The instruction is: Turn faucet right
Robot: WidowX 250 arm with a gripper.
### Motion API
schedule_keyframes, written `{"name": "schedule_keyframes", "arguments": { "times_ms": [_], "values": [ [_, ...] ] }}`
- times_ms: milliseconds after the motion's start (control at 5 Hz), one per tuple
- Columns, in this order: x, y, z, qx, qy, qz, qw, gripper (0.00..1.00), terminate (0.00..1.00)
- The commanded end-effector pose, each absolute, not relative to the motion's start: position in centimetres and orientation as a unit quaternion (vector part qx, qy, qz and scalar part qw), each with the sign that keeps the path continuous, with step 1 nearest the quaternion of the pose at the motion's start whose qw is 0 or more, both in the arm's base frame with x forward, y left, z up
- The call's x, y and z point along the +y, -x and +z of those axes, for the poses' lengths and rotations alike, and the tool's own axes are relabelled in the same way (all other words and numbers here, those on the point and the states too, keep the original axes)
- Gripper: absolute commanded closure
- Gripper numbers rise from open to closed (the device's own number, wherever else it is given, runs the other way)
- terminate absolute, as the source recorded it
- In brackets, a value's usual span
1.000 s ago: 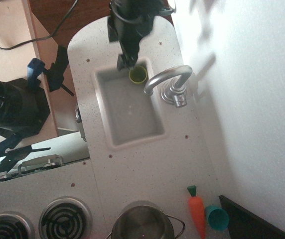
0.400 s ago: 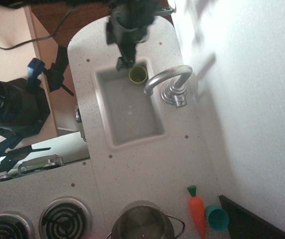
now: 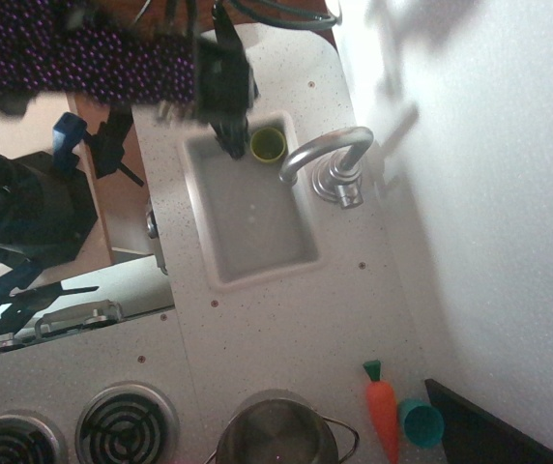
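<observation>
The faucet (image 3: 327,155) is shiny silver. Its curved spout reaches from the round base (image 3: 339,184) at the sink's right rim out over the sink (image 3: 217,253), with the tip near a small green cup (image 3: 268,144) in the sink's far corner. My gripper (image 3: 230,145) hangs over the far end of the sink, just left of the cup and well left of the spout. Its dark fingers look pressed together with nothing between them. The arm above it is blurred and covered with purple speckle.
A steel pot (image 3: 278,433) stands at the near edge beside stove burners (image 3: 125,423). A toy carrot (image 3: 383,411) and a teal cup (image 3: 421,422) lie at the near right. The white wall (image 3: 489,193) runs along the right. Black clamps and cables sit off the counter on the left.
My gripper has moved left and slightly nearer, from just above the green cup to its left side over the sink. The faucet has not moved.
</observation>
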State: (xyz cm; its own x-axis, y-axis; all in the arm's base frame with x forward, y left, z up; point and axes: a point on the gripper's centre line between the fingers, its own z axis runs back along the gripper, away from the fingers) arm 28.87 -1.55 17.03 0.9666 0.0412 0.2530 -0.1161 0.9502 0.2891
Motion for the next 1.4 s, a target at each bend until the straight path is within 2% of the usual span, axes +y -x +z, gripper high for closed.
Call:
{"name": "schedule_keyframes", "arguments": {
  "times_ms": [0,200,600,800,1000,1200],
  "values": [
    [-0.9,-29.8,17.7,-0.116,-0.194,0.070,0.972,0.00,0.00],
    [0.5,-31.0,16.8,-0.111,-0.198,0.068,0.971,0.00,0.00],
    [-0.6,-31.1,15.4,-0.141,-0.221,0.045,0.964,0.00,0.00],
    [-0.8,-32.6,15.9,-0.240,-0.086,0.002,0.967,0.00,0.00],
    [-2.0,-36.5,16.8,-0.308,-0.049,-0.038,0.949,0.00,0.00],
    [-3.1,-37.9,17.5,-0.323,-0.045,-0.091,0.941,0.00,0.00]
  ]
}}
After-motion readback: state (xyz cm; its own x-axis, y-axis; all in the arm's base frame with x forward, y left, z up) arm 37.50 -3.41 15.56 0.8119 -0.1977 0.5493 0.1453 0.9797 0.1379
